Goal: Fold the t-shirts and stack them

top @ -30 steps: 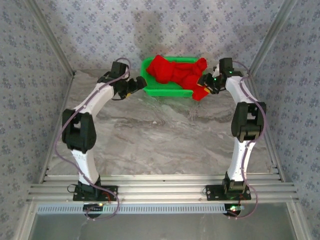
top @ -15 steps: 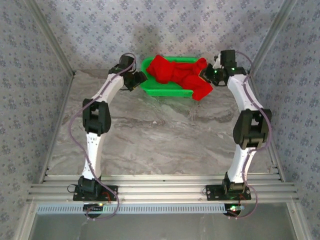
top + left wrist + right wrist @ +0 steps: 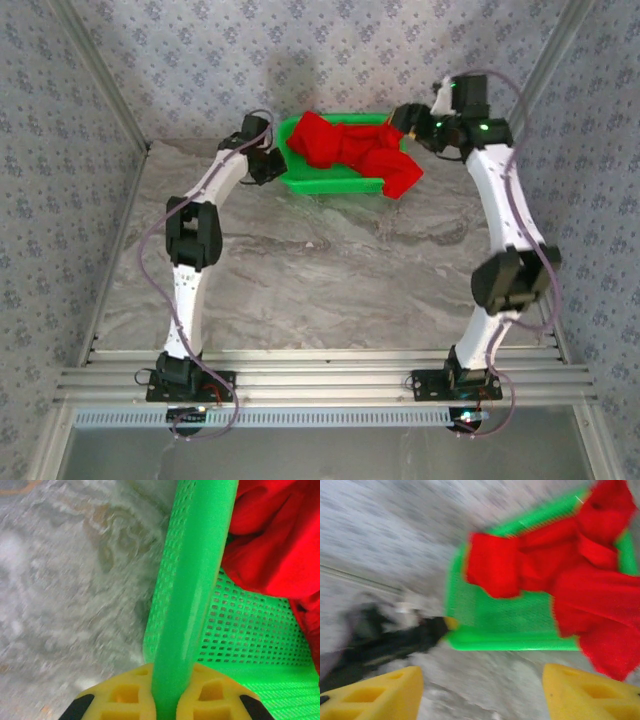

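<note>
Watching the overhead feed, I see the red t-shirt [image 3: 350,150] heaped unfolded in the green basket [image 3: 330,186], which sits at the far side of the desk [image 3: 320,270]. The heap's long axis runs along the basket's length. Its right end spills over the basket's near right corner and hangs down onto the desk just beside that corner.

My left pincer [image 3: 272,165] is at the basket's left rim. On its wrist feed the green rim [image 3: 195,555] runs straight between the two yellow fingers, and the left pincer [image 3: 172,692] looks pressed onto it from both sides, so I read it as pinching the basket wall, not cloth. The shirt [image 3: 270,535] lies beyond that rim, inside the basket and to its right.

My right pincer [image 3: 408,118] hangs above the basket's right end. Its own feed is blurred, but the fingers are spread wide with nothing between them [image 3: 480,680], and below them I can make out the basket [image 3: 495,642] and the shirt [image 3: 545,575].

The relation that matters is this: the loose, spilled end of the shirt is on the basket's right side, below and toward me from the right pincer, so the right arm is the nearer one to take it. With the left arm steadying the rim, I judge the next move to be lowering the right pincer onto that overhanging cloth and drawing it out toward the bare desk on the basket's near side. Folding has not begun.
</note>
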`<state>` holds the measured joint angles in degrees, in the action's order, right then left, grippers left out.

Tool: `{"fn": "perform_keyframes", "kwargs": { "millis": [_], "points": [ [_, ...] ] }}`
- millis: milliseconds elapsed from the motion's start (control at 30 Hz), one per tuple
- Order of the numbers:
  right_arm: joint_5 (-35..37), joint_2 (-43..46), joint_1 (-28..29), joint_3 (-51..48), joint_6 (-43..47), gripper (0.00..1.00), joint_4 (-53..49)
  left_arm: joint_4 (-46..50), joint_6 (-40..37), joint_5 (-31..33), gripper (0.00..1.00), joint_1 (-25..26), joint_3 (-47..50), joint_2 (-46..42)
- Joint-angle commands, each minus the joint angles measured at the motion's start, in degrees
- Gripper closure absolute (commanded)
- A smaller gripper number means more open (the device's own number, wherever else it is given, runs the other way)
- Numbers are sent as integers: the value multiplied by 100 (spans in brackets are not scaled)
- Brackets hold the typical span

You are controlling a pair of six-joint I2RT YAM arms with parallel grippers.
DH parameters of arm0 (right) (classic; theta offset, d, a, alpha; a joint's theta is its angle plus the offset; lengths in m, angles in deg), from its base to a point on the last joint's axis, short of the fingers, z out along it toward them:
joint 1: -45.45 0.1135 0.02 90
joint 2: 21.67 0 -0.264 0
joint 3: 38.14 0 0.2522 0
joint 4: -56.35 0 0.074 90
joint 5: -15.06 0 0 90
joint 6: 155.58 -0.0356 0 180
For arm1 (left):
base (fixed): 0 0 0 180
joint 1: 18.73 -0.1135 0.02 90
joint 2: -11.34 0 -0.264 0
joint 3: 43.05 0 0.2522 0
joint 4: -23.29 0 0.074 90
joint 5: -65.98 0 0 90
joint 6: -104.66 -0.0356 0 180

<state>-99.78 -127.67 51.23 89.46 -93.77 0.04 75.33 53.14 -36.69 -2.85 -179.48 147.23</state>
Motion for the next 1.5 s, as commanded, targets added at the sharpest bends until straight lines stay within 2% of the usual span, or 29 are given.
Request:
{"fn": "perform_keyframes", "kwargs": {
  "millis": [0,67,300,467,600,767,800,867,967,1067,1167,1267,1333,1467],
  "points": [
    [562,-647,143,-93,736,23,-1111,131,-517,188,100,38,1216,-936],
    [656,-891,186,34,960,17,-1202,-182,-515,169,100,59,1918,-1371],
    [1058,-1929,870,1286,1627,15,-2223,-425,-568,485,100,451,3225,-2424],
    [1931,-2674,1436,1916,1959,15,-3006,-604,-324,707,100,604,3794,-3065],
    [2563,-3091,1697,1941,1942,15,-3088,-756,-122,713,100,657,4058,-3552],
    [3715,-3404,2012,1851,2048,17,-2878,-994,60,497,100,695,4440,-4111],
    [3836,-3449,2058,1830,2038,19,-2857,-1044,95,466,100,696,4560,-4257],
    [4105,-3495,2152,1739,2023,30,-2728,-1150,150,467,100,682,4796,-4491],
    [4399,-3413,2225,1582,2055,71,-2652,-1209,150,414,100,566,5080,-4764],
    [4479,-2757,2184,1296,2000,99,-2240,-1194,160,362,100,257,5370,-5109],
    [3927,-1678,2190,1018,1986,100,-1454,-1111,138,304,100,-222,5649,-5435],
    [3364,-1065,2222,1456,1934,100,-1436,-1134,204,202,100,-711,5927,-5671],
    [2752,-703,2276,1892,1546,100,-1496,-1111,251,159,100,-1060,6082,-5770],
    [1864,262,2220,1773,755,100,-919,-968,498,252,100,-1836,6291,-5931]
  ]
}}
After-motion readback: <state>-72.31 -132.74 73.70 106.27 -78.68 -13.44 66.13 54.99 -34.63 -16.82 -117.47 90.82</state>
